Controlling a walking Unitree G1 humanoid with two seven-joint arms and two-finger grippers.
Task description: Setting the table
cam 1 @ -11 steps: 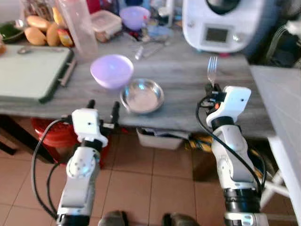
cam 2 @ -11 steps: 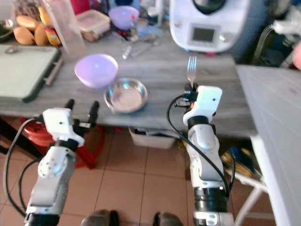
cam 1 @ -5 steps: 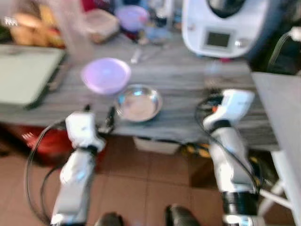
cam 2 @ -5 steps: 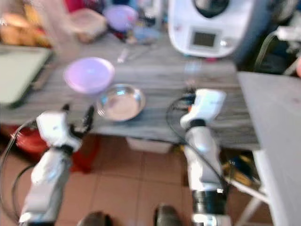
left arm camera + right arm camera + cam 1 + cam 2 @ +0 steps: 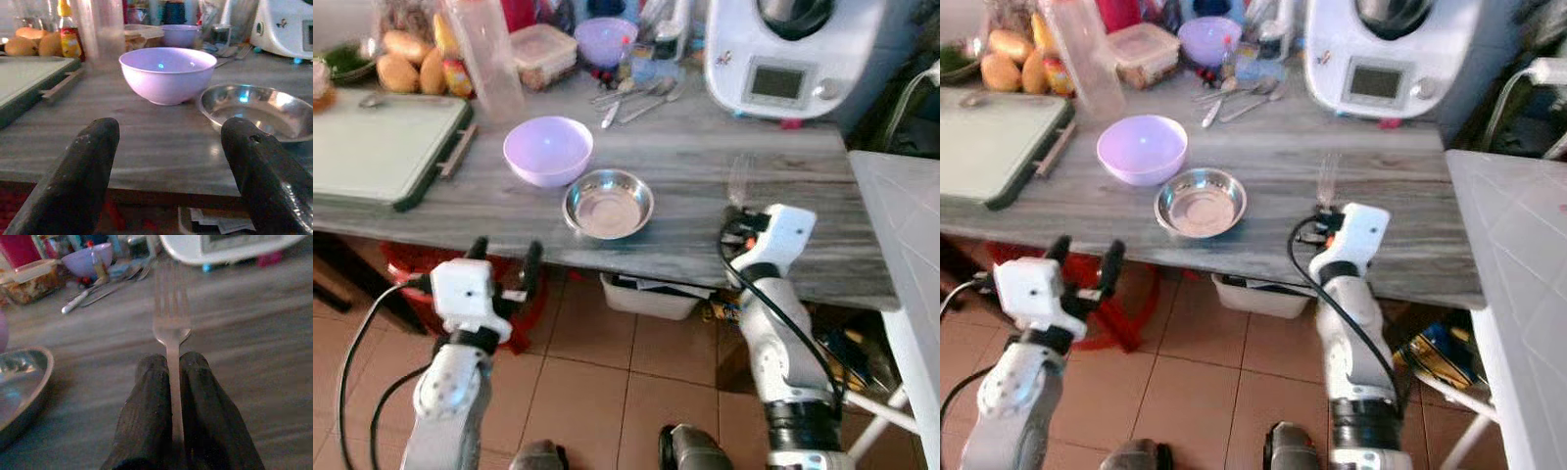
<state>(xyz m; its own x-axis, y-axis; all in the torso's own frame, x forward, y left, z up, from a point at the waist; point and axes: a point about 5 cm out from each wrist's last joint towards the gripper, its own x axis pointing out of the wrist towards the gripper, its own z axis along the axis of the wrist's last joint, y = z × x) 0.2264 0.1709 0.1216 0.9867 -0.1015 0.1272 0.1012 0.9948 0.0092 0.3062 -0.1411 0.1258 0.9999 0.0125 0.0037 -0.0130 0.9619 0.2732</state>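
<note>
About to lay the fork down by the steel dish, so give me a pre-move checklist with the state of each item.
1. Fork held: ok, the right gripper is shut on its handle, tines pointing ahead.
2. Fork over the table: ok, it hangs above the grey top to the right of the steel dish.
3. Landing spot bare: ok, nothing lies on the wood between dish and fork.
4. Fork's height over the table: cannot tell.
5. Left gripper out of the way: ok, open, at the table's near edge in front of the purple bowl.
6. Picture sharp: not ok, the fork is blurred in the eye views.
</note>
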